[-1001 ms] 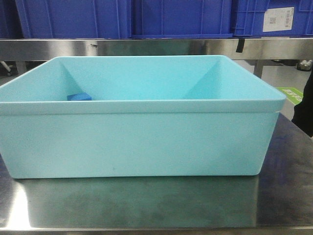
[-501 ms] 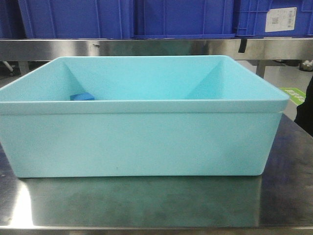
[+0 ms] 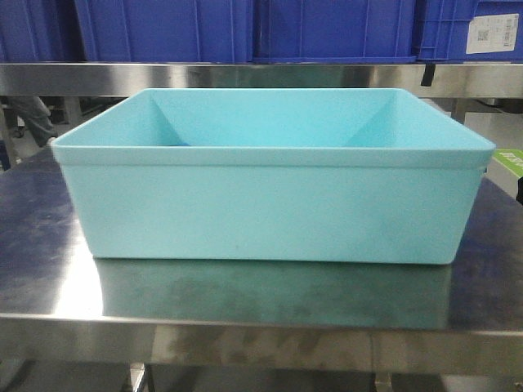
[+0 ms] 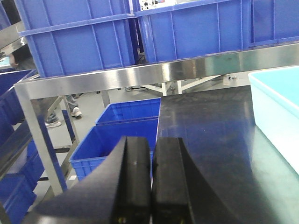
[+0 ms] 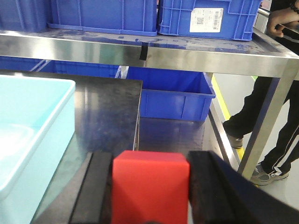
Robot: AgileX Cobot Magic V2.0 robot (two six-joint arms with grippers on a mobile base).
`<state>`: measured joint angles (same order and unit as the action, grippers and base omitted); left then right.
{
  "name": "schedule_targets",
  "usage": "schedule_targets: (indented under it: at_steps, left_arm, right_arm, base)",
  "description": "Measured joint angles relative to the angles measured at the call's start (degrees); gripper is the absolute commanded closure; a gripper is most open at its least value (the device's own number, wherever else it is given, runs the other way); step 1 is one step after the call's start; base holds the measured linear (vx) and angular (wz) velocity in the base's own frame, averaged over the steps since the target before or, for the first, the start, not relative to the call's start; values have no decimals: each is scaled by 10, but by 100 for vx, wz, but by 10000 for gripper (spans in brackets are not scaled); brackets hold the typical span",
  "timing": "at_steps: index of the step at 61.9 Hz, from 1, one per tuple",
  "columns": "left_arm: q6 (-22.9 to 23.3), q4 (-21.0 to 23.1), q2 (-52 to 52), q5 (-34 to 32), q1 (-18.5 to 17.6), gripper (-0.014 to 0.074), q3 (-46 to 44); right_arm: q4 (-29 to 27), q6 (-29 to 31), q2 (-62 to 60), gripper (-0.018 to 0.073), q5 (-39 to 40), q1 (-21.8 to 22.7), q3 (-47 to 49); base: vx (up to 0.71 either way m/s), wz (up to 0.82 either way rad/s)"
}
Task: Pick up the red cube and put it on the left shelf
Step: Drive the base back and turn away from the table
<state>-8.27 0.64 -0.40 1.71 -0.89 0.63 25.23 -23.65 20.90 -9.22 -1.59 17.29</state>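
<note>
My right gripper (image 5: pixel 150 161) is shut on the red cube (image 5: pixel 150 186), which fills the gap between its black fingers (image 5: pixel 100 175) above the right end of the steel table (image 5: pixel 107 116). My left gripper (image 4: pixel 152 144) is shut and empty above the table's left end. The left shelf (image 4: pixel 10 39) shows only as a slanted steel rail with blue crates at the far left edge of the left wrist view, mostly cut off. Neither gripper shows in the front view.
A large cyan tub (image 3: pixel 270 204) stands on the steel table (image 3: pixel 245 298). Behind it a steel rail (image 3: pixel 245 75) carries blue crates (image 3: pixel 327 28). More blue crates (image 4: pixel 117 135) sit on the floor left of the table. A person (image 5: pixel 275 93) stands at the right.
The front view has pulled back and shifted left: the tub looks smaller and sits further right, more table shows, and the blue block inside the tub is barely visible.
</note>
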Motion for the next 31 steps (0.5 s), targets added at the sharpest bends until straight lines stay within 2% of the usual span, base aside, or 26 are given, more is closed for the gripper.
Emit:
schedule_targets:
  at_steps: [17,31]
  left_arm:
    - [0,0,0,0,0,491,0]
    - [0,0,0,0,0,491,0]
  right_arm:
    - [0,0,0,503,0,0,0]
    - [0,0,0,503,0,0,0]
  base:
    - [-14,9]
    - [-11,39]
